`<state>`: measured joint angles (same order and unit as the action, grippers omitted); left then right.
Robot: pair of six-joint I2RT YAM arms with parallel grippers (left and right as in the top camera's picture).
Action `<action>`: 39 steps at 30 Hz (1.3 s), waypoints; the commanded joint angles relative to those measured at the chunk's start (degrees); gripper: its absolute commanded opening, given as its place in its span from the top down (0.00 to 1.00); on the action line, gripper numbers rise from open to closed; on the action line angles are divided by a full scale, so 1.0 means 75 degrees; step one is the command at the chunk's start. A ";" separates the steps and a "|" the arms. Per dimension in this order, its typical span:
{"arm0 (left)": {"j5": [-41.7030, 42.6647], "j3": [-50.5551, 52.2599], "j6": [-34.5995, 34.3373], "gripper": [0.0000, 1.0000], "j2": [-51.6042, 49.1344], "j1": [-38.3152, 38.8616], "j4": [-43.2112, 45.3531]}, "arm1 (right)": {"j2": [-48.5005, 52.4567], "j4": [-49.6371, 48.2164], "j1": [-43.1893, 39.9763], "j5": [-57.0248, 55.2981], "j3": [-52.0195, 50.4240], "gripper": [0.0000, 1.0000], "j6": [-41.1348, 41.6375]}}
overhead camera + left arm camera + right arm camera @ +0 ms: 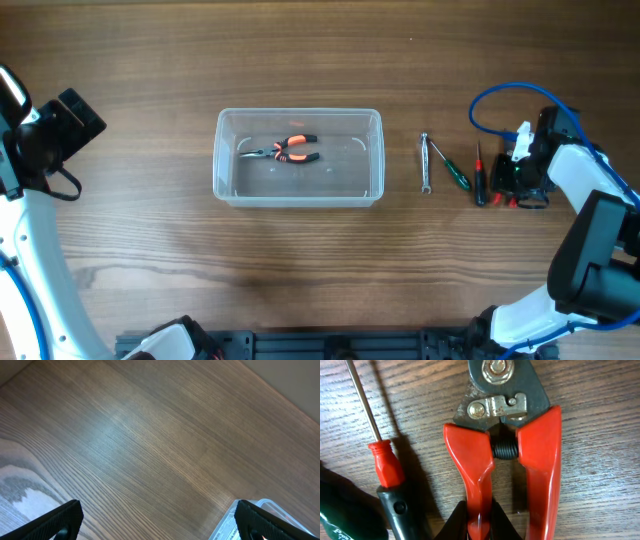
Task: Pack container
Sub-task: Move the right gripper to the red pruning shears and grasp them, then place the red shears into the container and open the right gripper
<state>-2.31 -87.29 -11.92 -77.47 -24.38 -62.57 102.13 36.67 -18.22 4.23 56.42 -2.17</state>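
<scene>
The clear plastic container (228, 188) stands mid-table; its corner shows in the left wrist view (226, 529). Orange-and-black pliers (290, 150) lie inside it. My right gripper (520, 180) is down at the table on the right, shut on one red handle of the red-handled cutters (530, 460); its fingers (480, 520) pinch the left handle. A red-and-black screwdriver (385, 467) lies just left of the cutters. My left gripper (75, 120) is open and empty (157, 520), raised at the far left, apart from the container.
A steel wrench (425, 162), a green-handled screwdriver (453, 171) and the red-and-black screwdriver (479, 175) lie in a row between the container and my right gripper. A blue cable (495, 95) loops above the right arm.
</scene>
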 commanded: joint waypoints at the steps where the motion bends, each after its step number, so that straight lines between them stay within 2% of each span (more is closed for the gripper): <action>1: -0.0050 -0.0015 -0.0073 0.00 -0.0023 -0.0038 0.0017 | 0.0286 0.0271 0.0047 0.0615 0.0356 0.96 0.0254; 4: -0.0050 -0.0015 -0.0073 0.00 -0.0023 -0.0038 0.0017 | -0.0361 0.0976 0.0052 0.0714 0.1341 0.96 0.0504; 7: -0.0050 -0.0015 -0.0073 0.00 -0.0023 -0.0038 0.0020 | -0.1352 0.2259 0.0306 0.2314 0.2993 0.96 0.0487; 9: -0.0050 -0.0015 -0.0073 0.00 -0.0023 -0.0038 0.0017 | -0.2101 0.2512 0.0962 0.2722 0.3614 0.96 0.0493; 11: -0.0050 -0.0015 -0.0073 0.00 -0.0023 -0.0038 0.0017 | -0.2853 0.2264 0.2375 0.2702 0.3853 0.96 0.0440; 13: -0.0050 -0.0015 -0.0073 0.00 -0.0023 -0.0038 0.0017 | -0.3185 0.1792 0.4392 0.2565 0.3850 0.96 -0.0487; 16: -0.0050 -0.0015 -0.0073 0.00 -0.0023 -0.0038 0.0017 | -0.2783 0.1667 0.6257 0.1976 0.3812 0.96 -0.2154; 18: -0.0050 -0.0015 -0.0073 0.00 -0.0023 -0.0038 0.0017 | -0.2133 0.1754 0.6907 0.1944 0.3812 0.96 -0.3611; 19: -0.0050 -0.0015 -0.0073 0.00 -0.0023 -0.0038 0.0020 | -0.1623 0.1798 0.7023 0.1880 0.3812 0.96 -0.4401; 24: -0.0050 -0.0015 -0.0073 0.00 -0.0023 -0.0038 0.0020 | 0.0504 0.1565 0.6828 0.0408 0.3812 0.96 -0.5528; 30: -0.0050 -0.0015 -0.0073 0.00 -0.0023 -0.0038 0.0017 | 0.1687 0.1276 0.6041 0.0350 0.3812 0.96 -0.5351; 31: -0.0050 -0.0015 -0.0073 0.00 -0.0023 -0.0038 0.0020 | 0.1719 0.1207 0.5913 0.0460 0.3812 0.81 -0.5045; 32: -0.0050 -0.0015 -0.0073 0.00 -0.0023 -0.0038 0.0017 | 0.1696 0.1145 0.5829 0.0912 0.3824 0.50 -0.4870; 34: -0.0050 -0.0015 -0.0073 0.00 -0.0023 -0.0038 0.0020 | 0.1530 0.1142 0.5855 0.1367 0.3867 0.48 -0.4750; 38: -0.0050 -0.0015 -0.0073 0.00 -0.0023 -0.0038 0.0017 | 0.0064 0.1425 0.5998 0.0758 0.4584 0.48 -0.2212; 39: -0.0050 -0.0015 -0.0073 0.00 -0.0023 -0.0038 0.0017 | -0.0498 0.1454 0.5928 0.0184 0.4762 0.45 -0.1582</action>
<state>-2.31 -87.29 -11.92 -77.47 -24.38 -62.61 109.65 47.33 26.61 10.70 86.63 -27.31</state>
